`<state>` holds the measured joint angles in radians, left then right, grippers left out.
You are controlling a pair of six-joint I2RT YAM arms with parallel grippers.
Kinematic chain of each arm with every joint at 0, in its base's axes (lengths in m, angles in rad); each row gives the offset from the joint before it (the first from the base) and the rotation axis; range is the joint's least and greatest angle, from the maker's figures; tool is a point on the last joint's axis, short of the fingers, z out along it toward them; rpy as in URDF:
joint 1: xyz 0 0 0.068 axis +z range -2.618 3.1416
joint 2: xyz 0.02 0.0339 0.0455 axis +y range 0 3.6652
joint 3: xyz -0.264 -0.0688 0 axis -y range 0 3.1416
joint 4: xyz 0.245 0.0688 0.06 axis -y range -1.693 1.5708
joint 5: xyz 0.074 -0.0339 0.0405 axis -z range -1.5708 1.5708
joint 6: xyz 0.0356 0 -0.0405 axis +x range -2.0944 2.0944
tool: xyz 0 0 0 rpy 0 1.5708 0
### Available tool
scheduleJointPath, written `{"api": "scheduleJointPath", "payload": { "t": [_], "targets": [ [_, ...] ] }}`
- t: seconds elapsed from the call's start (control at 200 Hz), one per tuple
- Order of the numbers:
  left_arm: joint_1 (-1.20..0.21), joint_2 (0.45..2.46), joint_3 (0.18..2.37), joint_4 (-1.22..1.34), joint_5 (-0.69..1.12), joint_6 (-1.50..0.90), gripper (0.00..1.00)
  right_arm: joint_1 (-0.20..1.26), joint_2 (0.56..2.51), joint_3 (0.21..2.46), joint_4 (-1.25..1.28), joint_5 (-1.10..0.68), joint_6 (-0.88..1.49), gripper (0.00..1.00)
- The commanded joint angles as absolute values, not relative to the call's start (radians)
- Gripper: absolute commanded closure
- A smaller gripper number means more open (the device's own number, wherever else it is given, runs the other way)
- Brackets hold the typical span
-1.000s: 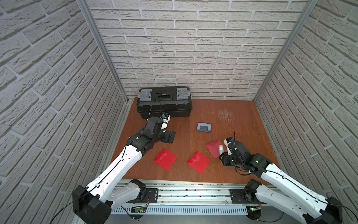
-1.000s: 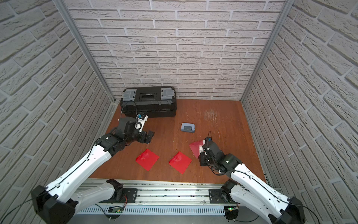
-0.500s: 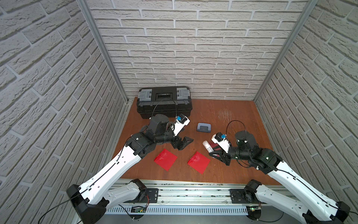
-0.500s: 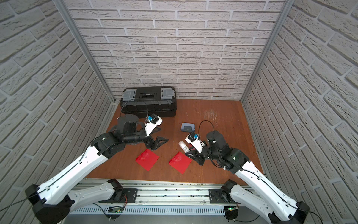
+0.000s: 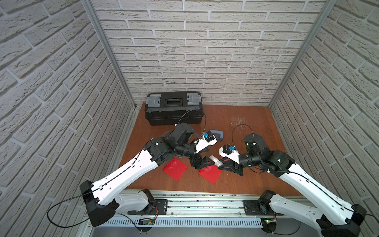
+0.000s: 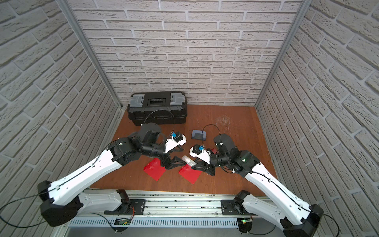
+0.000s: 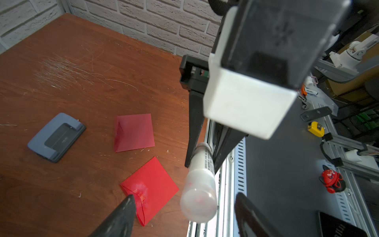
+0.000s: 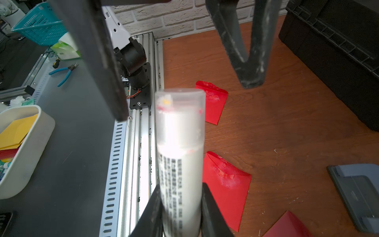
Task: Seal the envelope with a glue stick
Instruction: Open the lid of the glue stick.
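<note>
In a top view the right gripper (image 5: 220,163) clamps the glue stick (image 5: 214,159), held aloft near a red envelope (image 5: 210,174). The left wrist view shows the left gripper (image 7: 183,200) agape, fingers flanking the clear cap (image 7: 198,203) (no contact visible). The right wrist view confirms that clamp, low on the glue stick. Uncapping seems in hand; next, pinch the cap and pull.

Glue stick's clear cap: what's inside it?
Through the frosted cap a whitish glue tip shows, flecked red and yellow. The far end of the glue stick is hidden in the right gripper.
</note>
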<state>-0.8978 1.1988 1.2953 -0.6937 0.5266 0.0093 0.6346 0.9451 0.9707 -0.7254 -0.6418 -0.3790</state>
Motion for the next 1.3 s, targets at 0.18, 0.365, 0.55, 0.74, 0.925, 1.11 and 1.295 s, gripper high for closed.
{"api": "scheduleJointPath", "payload": {
  "t": [0.18, 0.365, 0.55, 0.74, 0.925, 1.11, 1.295],
  "targets": [
    [-0.904, 1.235, 1.351, -0.724, 0.615, 0.047, 0.57, 0.659, 0.954, 1.005, -0.713, -0.690, -0.419, 0.97],
    [-0.907, 1.237, 1.363, -0.749, 0.637, 0.054, 0.63, 0.667, 0.956, 1.014, -0.713, -0.684, -0.420, 0.97],
    [-0.906, 1.237, 1.379, -0.788, 0.631, 0.069, 0.75, 0.671, 0.953, 1.017, -0.710, -0.675, -0.415, 0.97],
    [-0.907, 1.242, 1.396, -0.816, 0.620, 0.081, 0.74, 0.673, 0.954, 1.019, -0.709, -0.673, -0.411, 0.97],
    [-0.911, 1.248, 1.407, -0.823, 0.630, 0.085, 0.66, 0.678, 0.961, 1.020, -0.700, -0.676, -0.408, 0.97],
    [-0.911, 1.250, 1.414, -0.839, 0.624, 0.099, 0.62, 0.683, 0.966, 1.020, -0.697, -0.670, -0.402, 0.97],
    [-0.913, 1.258, 1.430, -0.858, 0.629, 0.109, 0.73, 0.687, 0.960, 1.019, -0.698, -0.662, -0.402, 0.97]
  ]
}}
